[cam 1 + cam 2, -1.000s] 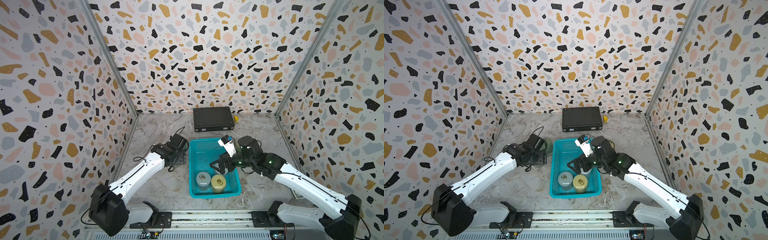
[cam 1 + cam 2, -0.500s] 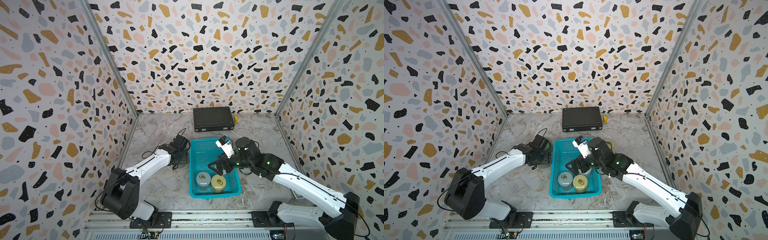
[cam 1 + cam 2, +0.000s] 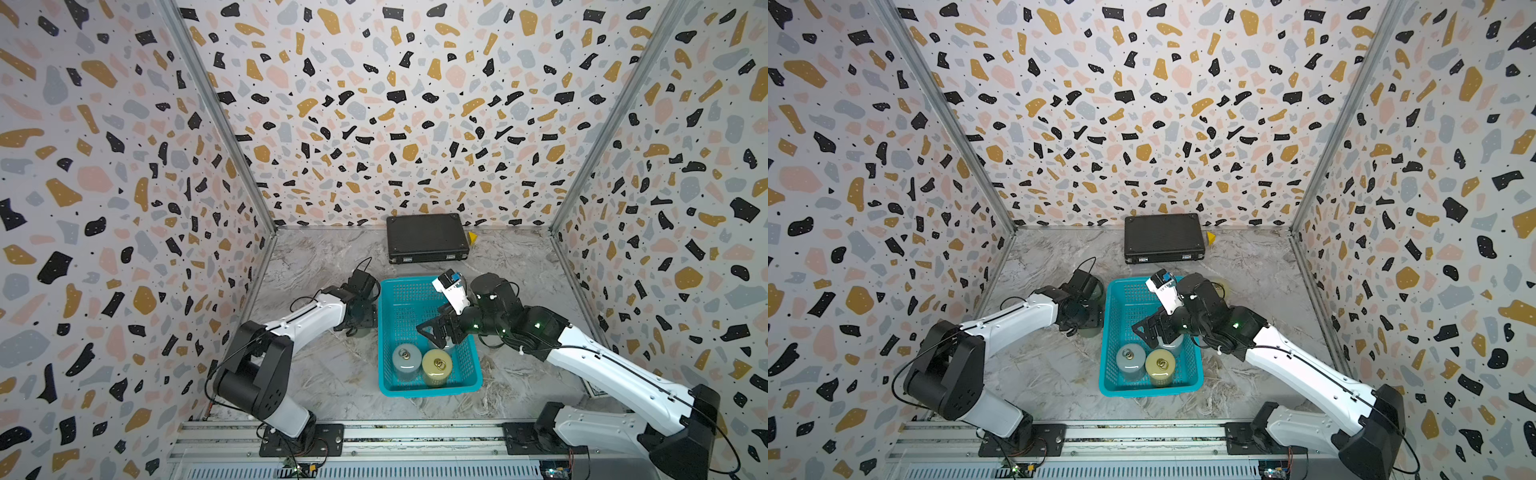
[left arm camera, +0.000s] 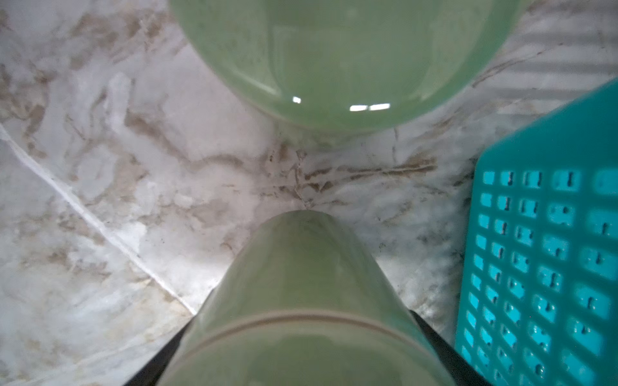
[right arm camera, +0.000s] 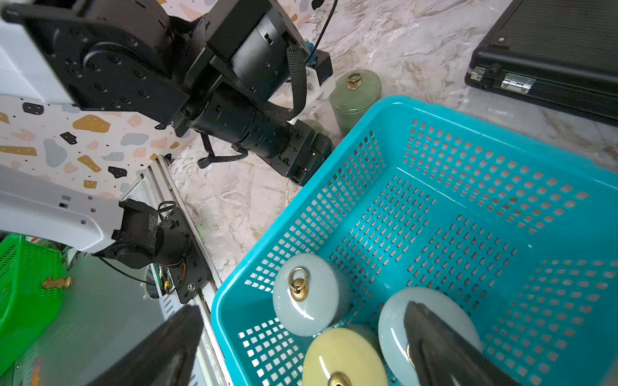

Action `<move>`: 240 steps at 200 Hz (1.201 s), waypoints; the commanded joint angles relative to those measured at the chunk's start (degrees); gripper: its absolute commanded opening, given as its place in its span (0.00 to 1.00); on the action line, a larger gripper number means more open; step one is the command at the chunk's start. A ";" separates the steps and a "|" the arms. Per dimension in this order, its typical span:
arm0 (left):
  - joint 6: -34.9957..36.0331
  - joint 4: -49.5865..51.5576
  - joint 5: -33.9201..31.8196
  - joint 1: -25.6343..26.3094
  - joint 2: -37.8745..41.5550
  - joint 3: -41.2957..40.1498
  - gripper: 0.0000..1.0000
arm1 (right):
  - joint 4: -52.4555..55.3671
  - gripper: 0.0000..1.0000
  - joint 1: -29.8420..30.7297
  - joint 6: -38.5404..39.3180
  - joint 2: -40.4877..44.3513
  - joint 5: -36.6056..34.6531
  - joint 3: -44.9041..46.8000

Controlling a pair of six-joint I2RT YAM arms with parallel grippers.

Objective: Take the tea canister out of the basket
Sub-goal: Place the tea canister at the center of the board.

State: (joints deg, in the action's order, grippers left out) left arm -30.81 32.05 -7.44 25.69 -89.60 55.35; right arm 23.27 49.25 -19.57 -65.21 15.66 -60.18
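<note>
Big speckled walls [image 3: 415, 104] stand around a marble table [image 3: 316, 374]. Two white and black arms reach in from the near edge. The left arm [image 3: 307, 318] ends just beside the basket, on the outside. The right arm [image 3: 582, 353] reaches over the basket from the other side. A flat black case [image 3: 428, 239] lies shut at the back by the wall, apart from the basket.

The blue-green basket [image 3: 428, 390] sits in the middle of the table, between the two arms. Three tea canisters stand close together in its near end. The grey tea canister [image 3: 406, 357] is in the near corner on the left arm's side. The yellow tea canister [image 3: 436, 365] is just beside it. The second grey tea canister [image 5: 391, 324] stands right behind those two.

The right gripper [image 3: 435, 334] hangs over the second grey tea canister. Its jaws are spread wide and hold nothing. In the right wrist view one finger [image 5: 444, 351] is over that lid, and the other is out past the basket's rim.

The left gripper [image 3: 358, 324] points down at the table outside the basket. Its jaws grasp a green tea canister [image 4: 301, 284] that stands on the table, with a black finger on each side. Another green canister [image 5: 356, 97] stands near it, by the basket's far corner.

The grey tea canister has a small gold ring [image 5: 297, 284] on its lid. A tiny yellow bit [image 3: 472, 237] pokes out beside the black case
</note>
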 commanded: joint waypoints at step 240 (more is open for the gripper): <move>1.54 1.67 3.36 0.06 0.94 5.19 0.96 | 0.02 0.99 0.32 -0.03 2.11 -1.77 -1.28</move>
State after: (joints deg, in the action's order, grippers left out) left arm -29.78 33.01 -5.39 25.45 -90.83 57.84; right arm 23.27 49.25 -19.25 -64.93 14.28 -60.18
